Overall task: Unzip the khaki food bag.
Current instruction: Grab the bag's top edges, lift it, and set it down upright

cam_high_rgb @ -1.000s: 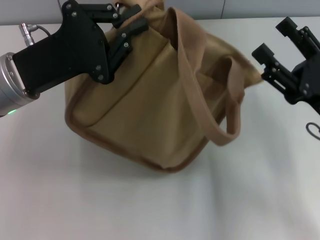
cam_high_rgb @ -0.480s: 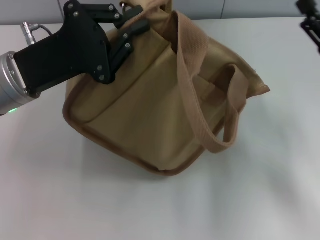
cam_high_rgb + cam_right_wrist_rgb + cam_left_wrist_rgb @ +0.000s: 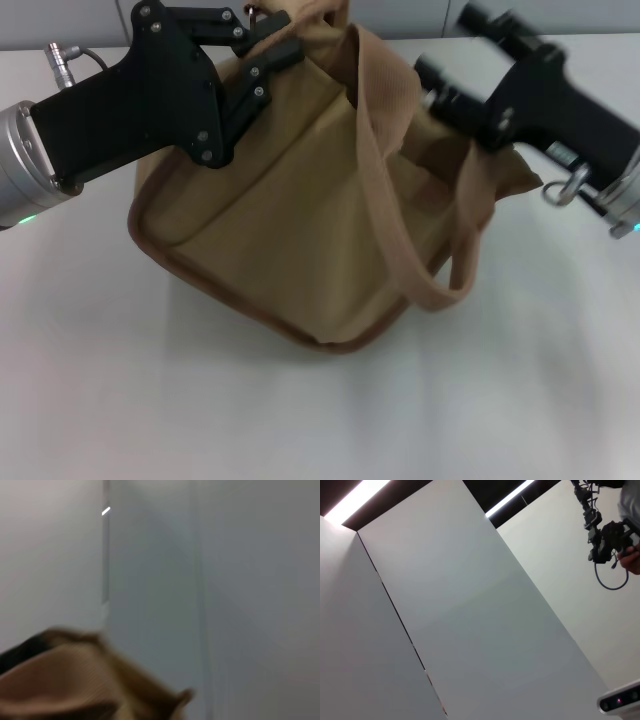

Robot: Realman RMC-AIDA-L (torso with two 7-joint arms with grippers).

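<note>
Khaki food bag point(image 3: 300, 220) sits mid-frame on the table point(image 3: 150, 400), tilted. We pinch its upper-left top edge w/ left gripper point(image 3: 268, 45) to anchor it; right gripper point(image 3: 452, 62), upper right, open and empty, reaches toward the top, prob. for the zipper.

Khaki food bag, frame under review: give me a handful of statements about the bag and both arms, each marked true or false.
1. The khaki food bag sits on the white table. True.
2. The left gripper is at the bag's top far corner. True.
3. The right gripper hangs over bare table, well clear of the bag. False: it is over the bag's top, by the handle.
4. The bag lies flat with both handles tucked under it. False: it stands tilted, one handle looping down its front.
5. The right wrist view shows tan fabric. True.
</note>
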